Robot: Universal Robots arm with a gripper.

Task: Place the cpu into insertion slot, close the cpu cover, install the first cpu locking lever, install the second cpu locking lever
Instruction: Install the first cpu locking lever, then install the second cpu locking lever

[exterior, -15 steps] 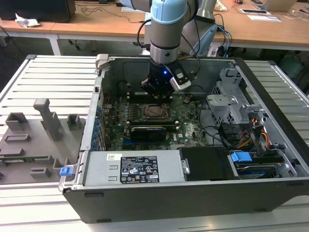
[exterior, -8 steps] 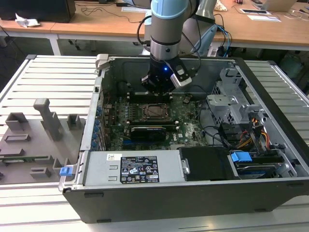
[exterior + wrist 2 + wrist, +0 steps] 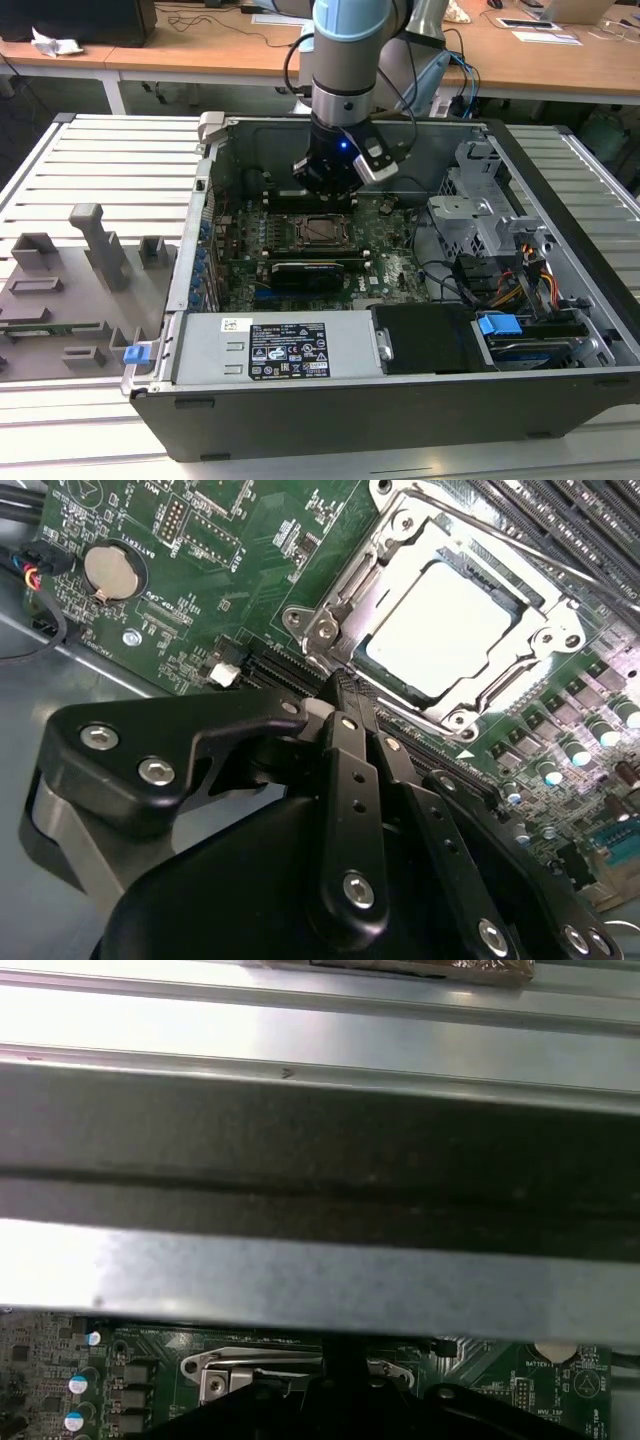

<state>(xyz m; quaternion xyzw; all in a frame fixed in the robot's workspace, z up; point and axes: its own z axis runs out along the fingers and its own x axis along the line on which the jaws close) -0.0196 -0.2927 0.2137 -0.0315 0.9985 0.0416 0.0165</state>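
Observation:
The cpu (image 3: 440, 620) lies flat in the insertion slot (image 3: 330, 630), its pale metal face showing through the window of the cpu cover (image 3: 545, 640), which lies down over it. A thin locking lever (image 3: 530, 568) runs along one side of the socket. My gripper (image 3: 342, 688) is shut with nothing between its fingers, and its tip sits just off one edge of the socket. In the exterior view the gripper (image 3: 330, 185) hangs inside the open computer case, just above the far side of the cpu (image 3: 322, 229).
A coin battery (image 3: 110, 568) and memory slots (image 3: 570, 520) flank the socket. A black expansion card (image 3: 305, 272), the power supply (image 3: 280, 350) and a drive cage (image 3: 480, 215) stand around it. The case wall (image 3: 320, 1160) rises close by. Grey fixtures (image 3: 60, 300) lie at the exterior view's left.

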